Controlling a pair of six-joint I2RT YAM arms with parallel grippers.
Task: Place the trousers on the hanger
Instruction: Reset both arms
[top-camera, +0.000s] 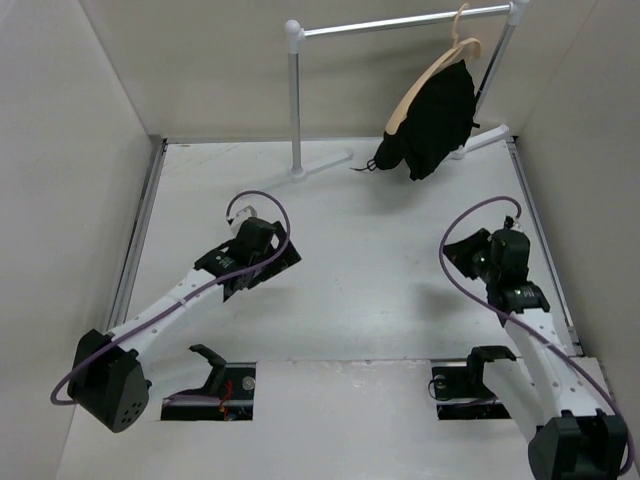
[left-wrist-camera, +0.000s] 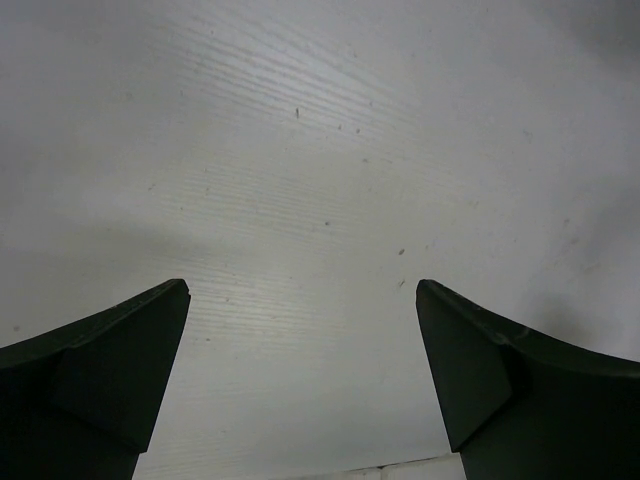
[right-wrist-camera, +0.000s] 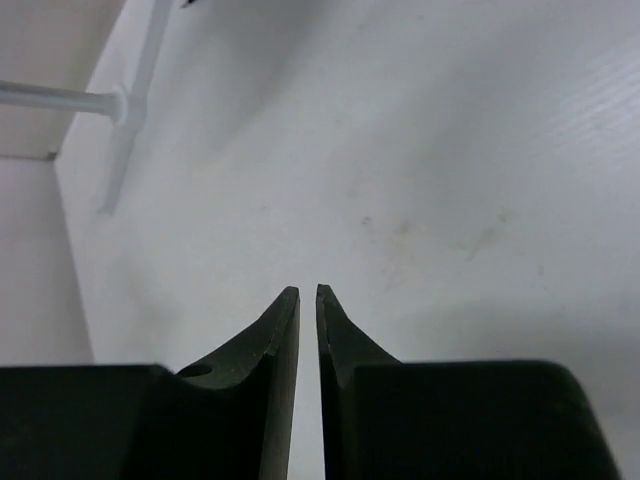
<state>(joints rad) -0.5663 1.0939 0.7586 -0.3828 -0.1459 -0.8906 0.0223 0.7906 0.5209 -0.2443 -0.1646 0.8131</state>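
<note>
We see the trousers (top-camera: 440, 115) draped over the hanger (top-camera: 420, 88), a bunched black mass hanging below its tan shoulders. The hanger's hook (top-camera: 460, 20) sits on the rail (top-camera: 400, 22) near its right end, at the back of the table (top-camera: 380, 240). The hanger is tilted, its left shoulder lower than its right. The trousers' lowest folds reach down close to the table by the stand's right foot; whether they touch it we cannot tell. A thin black cord (top-camera: 362, 166) trails from the lower left of the bundle toward the table.

Both arms are well apart from the garment. The left arm reaches from its base at the near left toward the middle of the table. From its wrist view we see the left gripper (left-wrist-camera: 302, 287) with its fingers (left-wrist-camera: 120, 360) spread wide, nothing between them, only bare white table below.

The right arm stands along the right side, its wrist bent toward the centre. In its wrist view the right gripper (right-wrist-camera: 307, 290) has its fingers drawn almost together, with only a narrow slit between the tips and nothing caught in it. Beyond them lies the table with faint smudges, and a white foot (right-wrist-camera: 125, 110) of the stand shows at the upper left.
</note>
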